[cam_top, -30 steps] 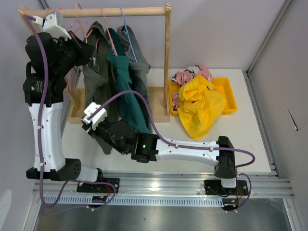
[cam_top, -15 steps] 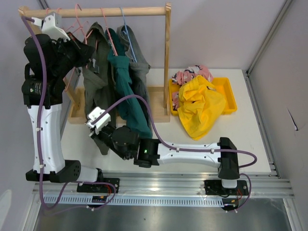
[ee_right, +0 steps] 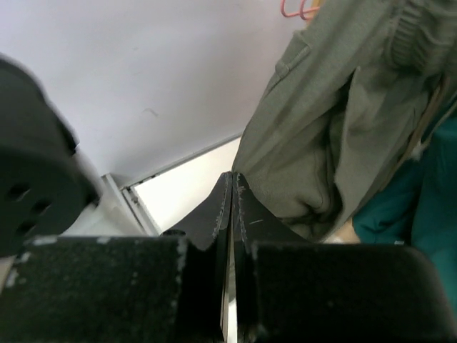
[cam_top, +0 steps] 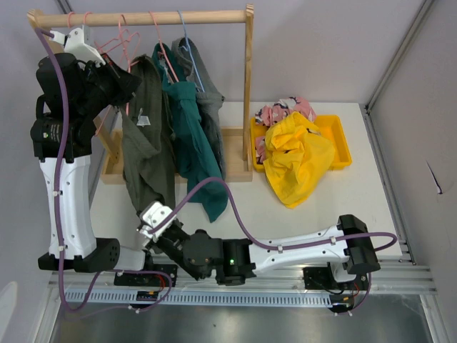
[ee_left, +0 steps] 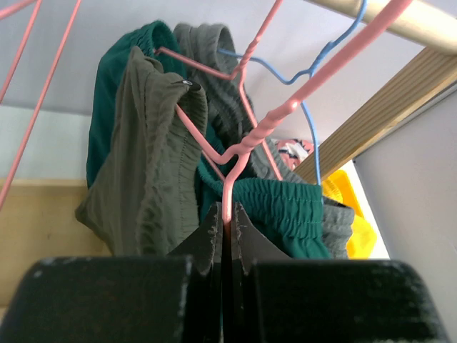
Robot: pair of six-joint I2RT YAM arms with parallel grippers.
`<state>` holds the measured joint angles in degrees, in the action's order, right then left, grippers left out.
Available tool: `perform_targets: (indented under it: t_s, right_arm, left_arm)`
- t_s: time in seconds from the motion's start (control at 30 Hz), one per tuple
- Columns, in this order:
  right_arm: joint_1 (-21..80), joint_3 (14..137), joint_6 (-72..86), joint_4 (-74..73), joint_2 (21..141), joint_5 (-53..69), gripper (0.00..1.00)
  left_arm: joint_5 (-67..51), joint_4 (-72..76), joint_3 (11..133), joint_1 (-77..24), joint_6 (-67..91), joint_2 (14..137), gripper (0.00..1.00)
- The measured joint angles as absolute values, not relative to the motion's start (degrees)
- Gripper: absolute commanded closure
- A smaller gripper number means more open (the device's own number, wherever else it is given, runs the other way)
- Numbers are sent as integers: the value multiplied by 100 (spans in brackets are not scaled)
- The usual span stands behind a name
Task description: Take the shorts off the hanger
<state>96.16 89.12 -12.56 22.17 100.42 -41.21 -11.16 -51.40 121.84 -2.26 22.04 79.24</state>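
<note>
The olive shorts (cam_top: 146, 143) hang on a pink hanger (cam_top: 121, 36) from the wooden rail (cam_top: 157, 18). The teal shorts (cam_top: 193, 143) and grey shorts (cam_top: 207, 100) hang beside them. My left gripper (cam_top: 125, 77) is shut on the pink hanger's wire (ee_left: 227, 193), with the olive shorts (ee_left: 150, 157) and teal shorts (ee_left: 285, 207) just beyond. My right gripper (cam_top: 148, 209) is shut at the olive shorts' lower hem (ee_right: 335, 121); the hem is pinched between its jaws (ee_right: 232, 179). The yellow shorts (cam_top: 296, 157) and pink patterned shorts (cam_top: 285, 111) lie in the bin.
A yellow bin (cam_top: 339, 136) stands at the right of the rack. The rack's right post (cam_top: 248, 86) rises from a wooden base (cam_top: 235, 153). A blue hanger (cam_top: 184, 43) carries the grey shorts. White walls close the back and right.
My right arm has drawn back toward the near table edge and lower. The olive shorts now hang longer and straighter. The left gripper has kept its grip on the hanger.
</note>
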Motion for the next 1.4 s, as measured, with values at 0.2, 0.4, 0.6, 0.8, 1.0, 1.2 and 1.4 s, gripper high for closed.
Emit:
perform_targets:
  t_s: [0.2,0.4,0.6,0.8,1.0,1.2,1.4]
  right_arm:
    - [10003,8355,-1219,2475,9688,-4694,100]
    - [10737,7782,-998,2329,9631,-4716,100]
    - [10757,7507,-744,2211,9631,-4821,38]
    - [10379,7682,-1020,2351,9695,-4925,1]
    - [9636,8790,-1559,2480,10151,-4644,1]
    - [8984,9953,-1881,2547,10641,-4215,1]
    - [8589,10575,-1859,2512,11174,-3848,1]
  left_arm:
    - [-1109,-5577,12678,-145,2202,8324,100]
    - [-1055,-5109,13375,187,2202,9013,100]
    - [-1050,-5002,13378,395,2220,9142,100]
    - [-1125,-4766,12755,395,2268,8790,100]
    - [-1258,-4711,12411,395,2307,8549,100]
    - [-1413,-4663,12265,395,2349,8399,100]
    - [-1590,-4626,12250,395,2418,8243,100]
